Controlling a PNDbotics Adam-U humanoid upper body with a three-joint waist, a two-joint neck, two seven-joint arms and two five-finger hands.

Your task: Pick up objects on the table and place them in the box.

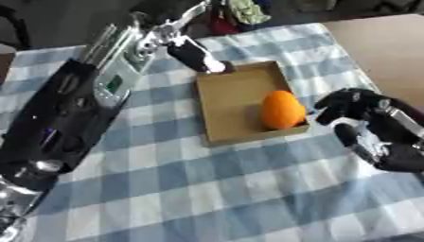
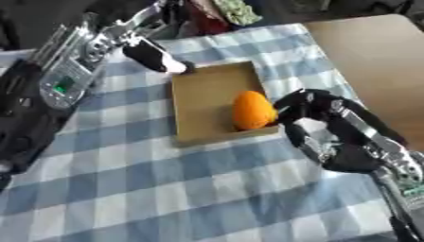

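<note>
Orange (image 1: 281,109) lying inside the box (image 1: 230,101), against its near right wall, resting on the cardboard floor. Right robot hand (image 2: 319,118) just beside that wall, fingers curled downward over the rim with nothing between them, dark tips close to the fruit but, as far as can be told, not touching it. Left robot hand (image 1: 197,56) stretched out from the upper left, fingers roughly straight, pale tip high over the far left corner of the box; only hovering, not touching it. Nothing carried there either.

Box flat on the checked cloth of the worktop (image 1: 207,189), slightly askew. No other loose item visible on the cloth in either view; only something greenish at the far edge, off the cloth, too vague to name.

Judged step: placement of the orange done, release just finished or finishing. Judged progress: near the end, since nothing else seems left to collect.

Next move, most likely: lift the right robot hand clear of the rim, up and back to the right, without dragging the wall or nudging the fruit. Left robot hand moving fast, well above the box; same care on withdrawal.
</note>
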